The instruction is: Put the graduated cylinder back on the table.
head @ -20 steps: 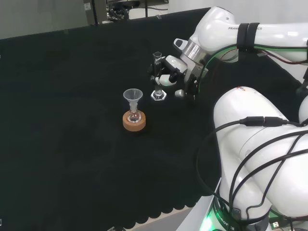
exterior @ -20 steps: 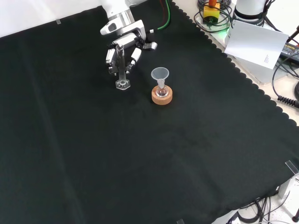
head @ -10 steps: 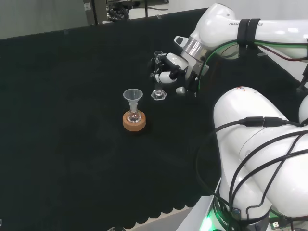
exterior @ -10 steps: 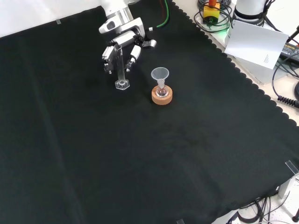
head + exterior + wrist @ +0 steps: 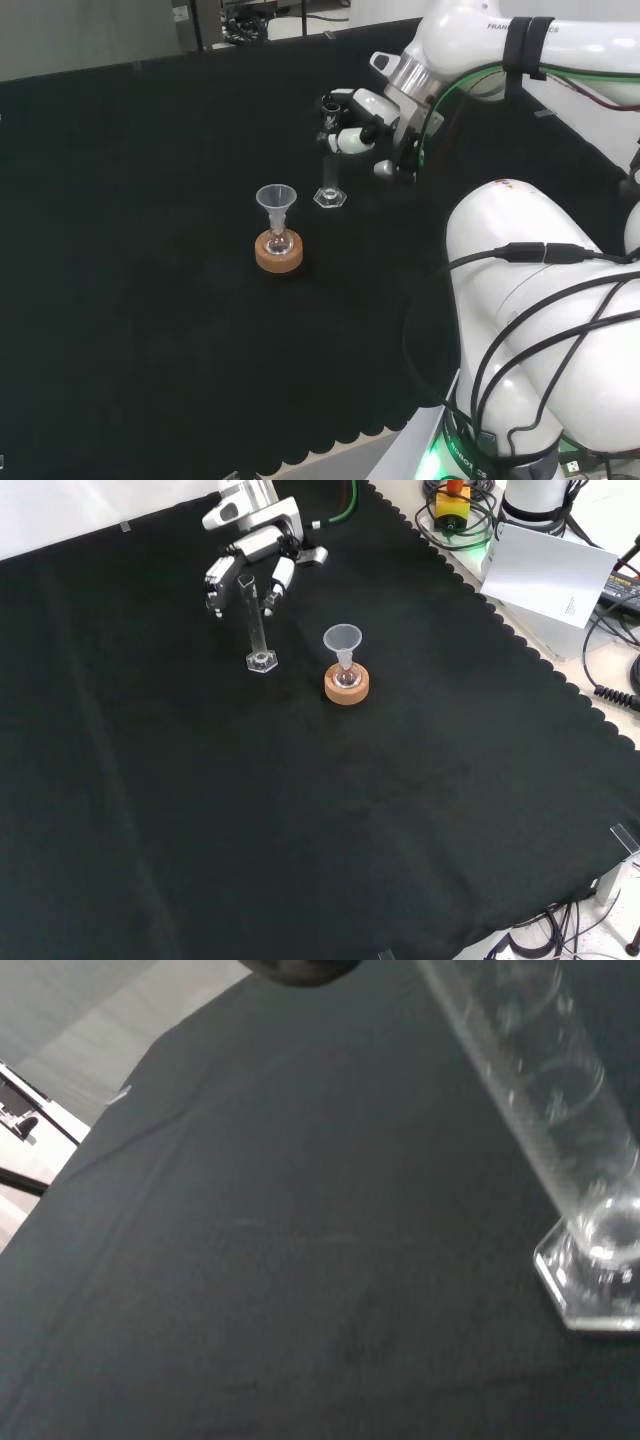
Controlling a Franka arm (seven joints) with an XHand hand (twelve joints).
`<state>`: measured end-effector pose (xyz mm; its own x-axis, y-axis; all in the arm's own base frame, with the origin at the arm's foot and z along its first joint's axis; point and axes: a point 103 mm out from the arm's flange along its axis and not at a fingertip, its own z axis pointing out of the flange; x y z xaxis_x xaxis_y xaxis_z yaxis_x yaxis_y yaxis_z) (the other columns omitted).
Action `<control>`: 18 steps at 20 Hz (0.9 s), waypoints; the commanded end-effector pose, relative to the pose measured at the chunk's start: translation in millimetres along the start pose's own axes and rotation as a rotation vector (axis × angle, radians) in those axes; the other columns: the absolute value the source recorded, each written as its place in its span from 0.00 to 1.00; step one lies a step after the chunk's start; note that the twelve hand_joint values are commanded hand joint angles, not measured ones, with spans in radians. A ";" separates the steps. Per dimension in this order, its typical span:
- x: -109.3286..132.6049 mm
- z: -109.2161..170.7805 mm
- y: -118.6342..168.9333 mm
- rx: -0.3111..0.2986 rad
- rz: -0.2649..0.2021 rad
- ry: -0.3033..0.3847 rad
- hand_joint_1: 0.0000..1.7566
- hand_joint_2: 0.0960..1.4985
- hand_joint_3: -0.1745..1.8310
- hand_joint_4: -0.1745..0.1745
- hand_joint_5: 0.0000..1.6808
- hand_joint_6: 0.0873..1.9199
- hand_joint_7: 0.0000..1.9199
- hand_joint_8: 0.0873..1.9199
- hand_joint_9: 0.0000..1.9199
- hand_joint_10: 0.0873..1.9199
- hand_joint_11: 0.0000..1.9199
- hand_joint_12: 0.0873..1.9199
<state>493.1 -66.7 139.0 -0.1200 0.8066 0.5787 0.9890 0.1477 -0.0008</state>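
The table [image 5: 420,810] lay black across the front view. My robot hand [image 5: 245,565], upper left there, hung released beside the graduated cylinder's [image 5: 255,630] top. That cylinder stood upright left of the funnel [image 5: 343,645]; the wrist view showed its hexagonal foot flat on cloth.

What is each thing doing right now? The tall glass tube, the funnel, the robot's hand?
Graduated cylinder: upright on the cloth, on its own base.
Hand: open, beside the cylinder's top, not gripping it.
Funnel: upright in a small flask.
Cork ring: flat on the cloth, holding the flask.
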 end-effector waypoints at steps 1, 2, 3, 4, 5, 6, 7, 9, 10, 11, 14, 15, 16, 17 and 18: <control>3.9 -23.2 -3.5 -0.018 0.004 -0.025 0.52 0.62 0.00 0.29 0.20 0.12 0.15 0.33 0.39 0.00 0.15 0.69; 5.1 -27.4 -4.3 -0.024 0.004 -0.030 0.51 0.62 0.00 0.28 0.19 0.10 0.14 0.33 0.38 0.00 0.14 0.69; 6.4 -32.0 -5.5 -0.034 0.003 -0.037 0.51 0.61 0.00 0.28 0.19 0.09 0.12 0.33 0.36 0.00 0.13 0.70; 7.9 -36.8 -6.9 -0.044 0.002 -0.045 0.51 0.61 0.00 0.27 0.19 0.07 0.11 0.33 0.36 0.00 0.12 0.70; 9.3 -41.6 -8.3 -0.052 -0.001 -0.050 0.51 0.61 0.00 0.27 0.18 0.06 0.10 0.33 0.34 0.00 0.11 0.71; 11.4 -47.6 -10.4 -0.059 -0.004 -0.055 0.50 0.61 0.00 0.27 0.18 0.04 0.07 0.33 0.33 0.00 0.09 0.71; 14.2 -54.3 -12.9 -0.071 -0.007 -0.061 0.50 0.60 0.00 0.27 0.17 0.03 0.05 0.32 0.30 0.00 0.07 0.72; 20.3 -68.1 -18.0 -0.086 -0.019 -0.091 0.50 0.60 0.00 0.27 0.17 0.02 0.02 0.31 0.27 0.00 0.05 0.72; 24.1 -76.0 -21.2 -0.092 -0.024 -0.111 0.50 0.60 0.00 0.27 0.17 0.01 0.01 0.30 0.26 0.00 0.04 0.72; 27.7 -83.2 -24.2 -0.095 -0.028 -0.128 0.50 0.60 0.00 0.27 0.17 0.01 0.00 0.30 0.25 0.00 0.03 0.72; 41.5 -107.4 -39.8 -0.106 -0.038 -0.178 0.49 0.59 0.00 0.27 0.17 0.00 0.00 0.28 0.24 0.00 0.02 0.72; 45.7 -114.3 -45.3 -0.112 -0.041 -0.195 0.49 0.59 0.00 0.27 0.17 0.00 0.00 0.28 0.24 0.00 0.01 0.72; 50.3 -121.8 -52.6 -0.120 -0.044 -0.209 0.49 0.59 0.00 0.27 0.17 0.00 0.00 0.28 0.24 0.00 0.01 0.72; 54.9 -128.6 -60.0 -0.128 -0.046 -0.222 0.49 0.59 0.00 0.27 0.17 0.00 0.00 0.28 0.24 0.00 0.01 0.72; 59.3 -134.8 -67.9 -0.131 -0.047 -0.236 0.49 0.59 0.00 0.27 0.17 0.00 0.00 0.28 0.24 0.00 0.01 0.72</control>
<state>471.9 -99.0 237.2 -0.1591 0.8702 0.4662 0.9861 0.1174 0.1172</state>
